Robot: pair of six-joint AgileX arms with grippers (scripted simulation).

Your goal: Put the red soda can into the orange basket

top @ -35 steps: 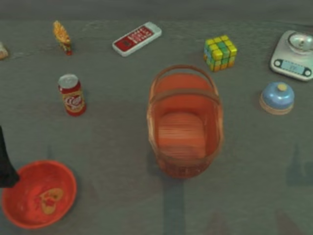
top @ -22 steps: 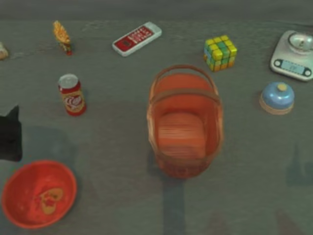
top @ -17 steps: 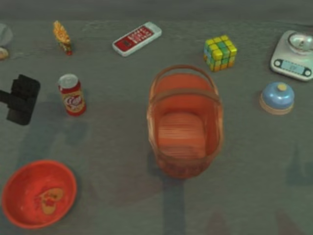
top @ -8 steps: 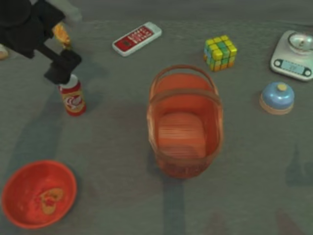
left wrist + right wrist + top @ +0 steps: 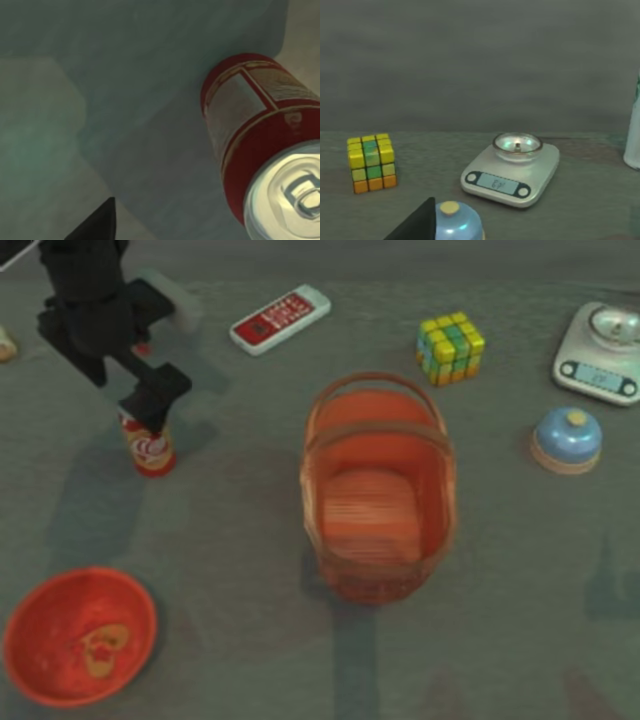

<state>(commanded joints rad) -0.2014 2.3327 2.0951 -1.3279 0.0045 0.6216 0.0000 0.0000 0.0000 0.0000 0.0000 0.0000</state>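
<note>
The left hand hangs directly above the red soda can, which stands upright on the tabletop at the far left, its long axis vertical. From above, the hand hides the can's top, and in the left wrist view the silver lid sits close below and off to one side of a dark fingertip, so the can does not look centred between the fingers yet. Whether the hand is released or clenched I cannot tell. It looks as if it has no hold on the can.

The orange basket sits well to the right of the can, mid-table, its hoop handle crossing the far part of the opening. Between can and basket the tabletop is bare. A red-and-white remote-like box lies farther off, and a red-orange bowl sits near left
</note>
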